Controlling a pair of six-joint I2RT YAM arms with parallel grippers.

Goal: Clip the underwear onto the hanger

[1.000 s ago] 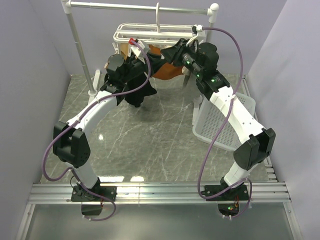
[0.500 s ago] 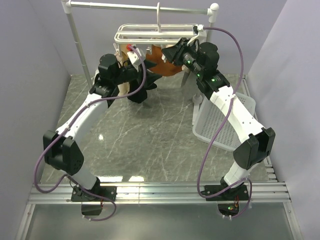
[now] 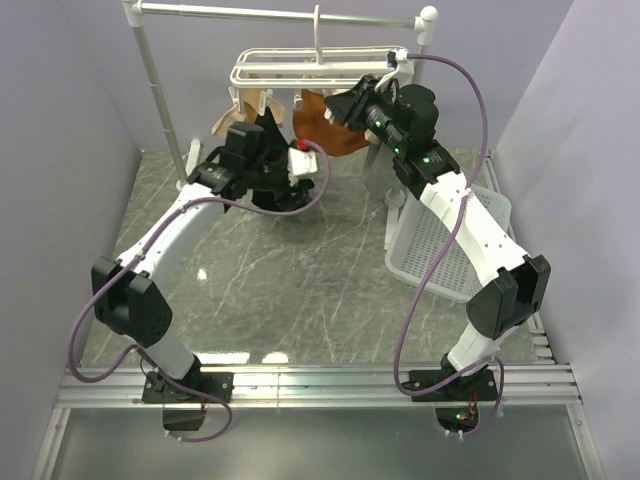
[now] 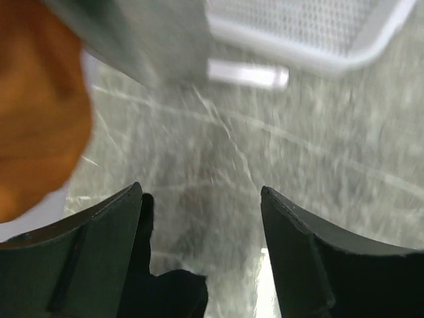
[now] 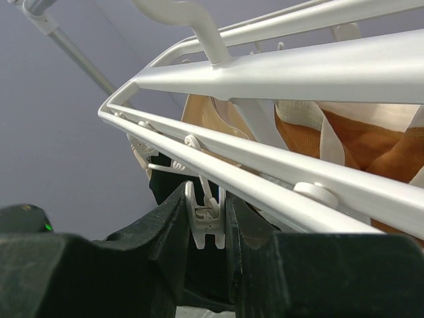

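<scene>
Since a second ago the left gripper (image 4: 202,195) has swung to 3 o'clock and spread wide, releasing the underwear (image 4: 167,293), which is under the hanger's (image 3: 262,62) 7 o'clock corner, while the right gripper (image 3: 349,104) pinches a clip (image 5: 205,228).

No text, label, brand mark, number or sign can be read in any of the views. The hanger (image 5: 298,69) and the laundry basket (image 3: 408,250) both show plain white plastic.
</scene>
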